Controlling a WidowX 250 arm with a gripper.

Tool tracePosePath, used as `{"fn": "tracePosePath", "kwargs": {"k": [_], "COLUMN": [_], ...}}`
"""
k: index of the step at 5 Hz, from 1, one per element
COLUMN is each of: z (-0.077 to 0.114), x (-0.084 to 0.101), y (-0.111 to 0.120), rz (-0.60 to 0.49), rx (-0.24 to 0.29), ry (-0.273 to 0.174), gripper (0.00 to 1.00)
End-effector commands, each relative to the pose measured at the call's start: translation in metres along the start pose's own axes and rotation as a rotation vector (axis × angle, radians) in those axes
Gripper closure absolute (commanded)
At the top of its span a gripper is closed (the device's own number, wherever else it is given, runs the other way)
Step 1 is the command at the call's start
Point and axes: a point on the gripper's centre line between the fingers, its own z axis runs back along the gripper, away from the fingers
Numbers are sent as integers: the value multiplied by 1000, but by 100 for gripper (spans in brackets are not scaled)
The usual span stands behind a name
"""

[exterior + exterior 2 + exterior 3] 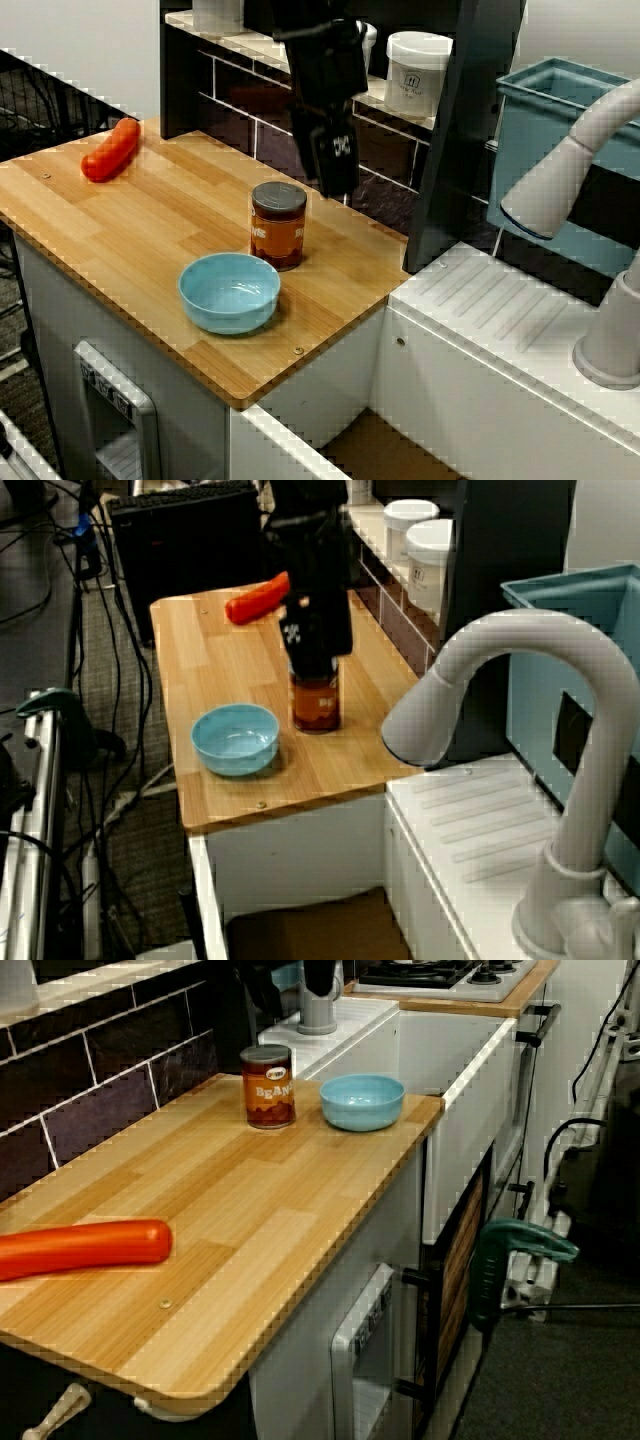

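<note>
The brown cylindrical bean tin [278, 225] stands mid-frame beside a pale blue plastic bowl [229, 291], the black gripper [335, 180] close above it, open or closed I cannot tell.

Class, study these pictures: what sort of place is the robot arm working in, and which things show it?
Probably a play kitchen: a wooden counter, a white faucet beside it, and a hob beyond.
</note>
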Motion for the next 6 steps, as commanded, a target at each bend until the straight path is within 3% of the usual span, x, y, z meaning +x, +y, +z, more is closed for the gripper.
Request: {"fn": "tracePosePath", "kwargs": {"k": [1, 6], "z": [-23, -28], "x": [-12, 2], "y": [0, 34], "rz": [40, 133], "rx": [73, 76], "ry": [-10, -22], "gripper": [0, 0]}}
